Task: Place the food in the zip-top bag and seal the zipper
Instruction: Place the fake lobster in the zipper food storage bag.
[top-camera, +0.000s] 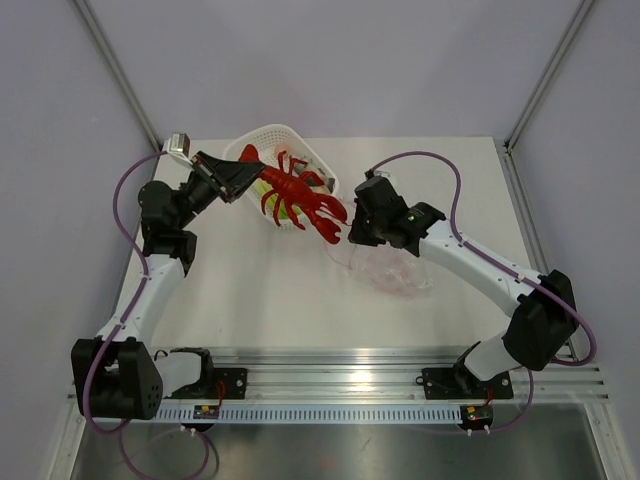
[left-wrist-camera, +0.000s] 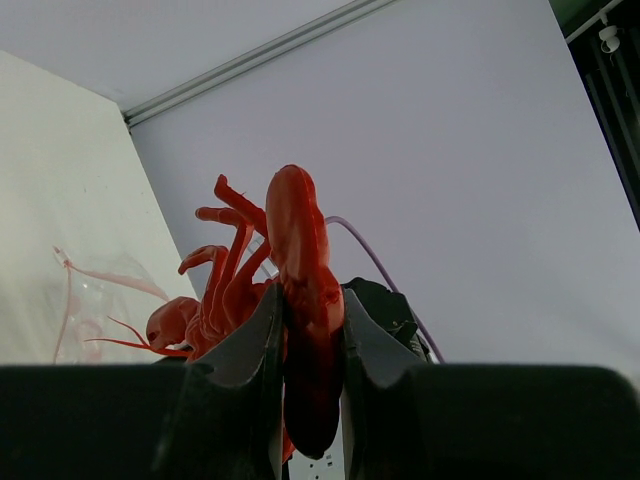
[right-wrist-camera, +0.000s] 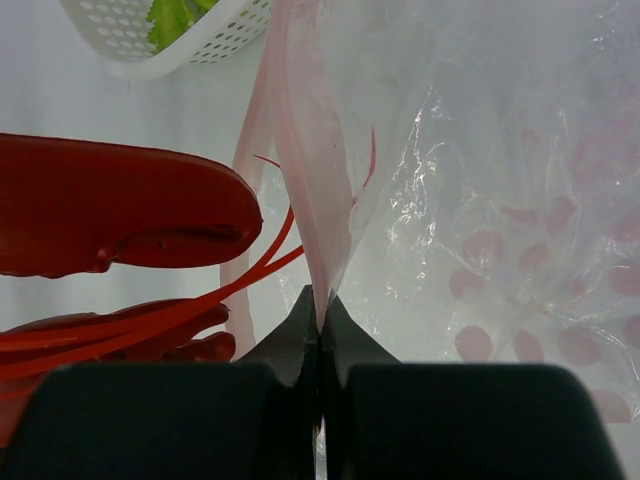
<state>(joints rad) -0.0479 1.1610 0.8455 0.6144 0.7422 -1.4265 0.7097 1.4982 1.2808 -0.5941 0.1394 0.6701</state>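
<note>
My left gripper (top-camera: 240, 180) is shut on the tail of the red lobster (top-camera: 300, 198) and holds it in the air, claws toward the bag; in the left wrist view the lobster (left-wrist-camera: 300, 290) sits between the fingers (left-wrist-camera: 245, 345). My right gripper (top-camera: 355, 232) is shut on the pink zipper edge (right-wrist-camera: 315, 200) of the clear zip-top bag (top-camera: 395, 270), lifting its mouth. The lobster's claws (right-wrist-camera: 120, 215) are beside the bag mouth. The bag (right-wrist-camera: 500, 200) has pink spots. A green leafy vegetable (right-wrist-camera: 175, 18) lies in the white basket.
The white perforated basket (top-camera: 262, 140) stands at the back of the table behind the lobster, its rim also in the right wrist view (right-wrist-camera: 215, 40). Grey walls and metal frame posts enclose the table. A rail runs along the near edge.
</note>
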